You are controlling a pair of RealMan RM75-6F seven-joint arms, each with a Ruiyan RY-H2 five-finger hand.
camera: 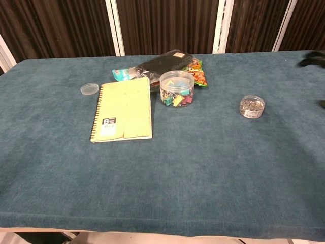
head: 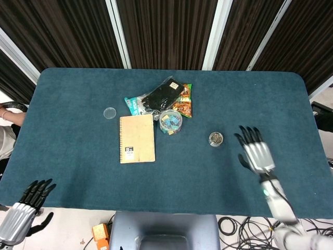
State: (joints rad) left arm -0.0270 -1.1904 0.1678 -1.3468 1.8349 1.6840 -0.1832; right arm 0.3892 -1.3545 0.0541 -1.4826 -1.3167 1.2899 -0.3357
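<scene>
The right hand (head: 255,152) is hovering over the desk (head: 78,156) with its fingers spread apart and nothing in them, and the small round tin (head: 215,138) is sitting just to its left, near but not touching. The head view is showing this hand whole, while the chest view is catching only dark fingertips (camera: 313,59) at its right edge, though it is showing the tin (camera: 252,106) more plainly, with shiny bits inside. The left hand (head: 23,211) is hanging off the near edge of the desk, fingers apart and holding nothing, and only the head view is showing it. Farther left of the right hand are lying a jar of coloured clips (head: 170,121), a notebook (head: 137,138), snack packets (head: 164,98) and a loose lid (head: 110,112).
</scene>
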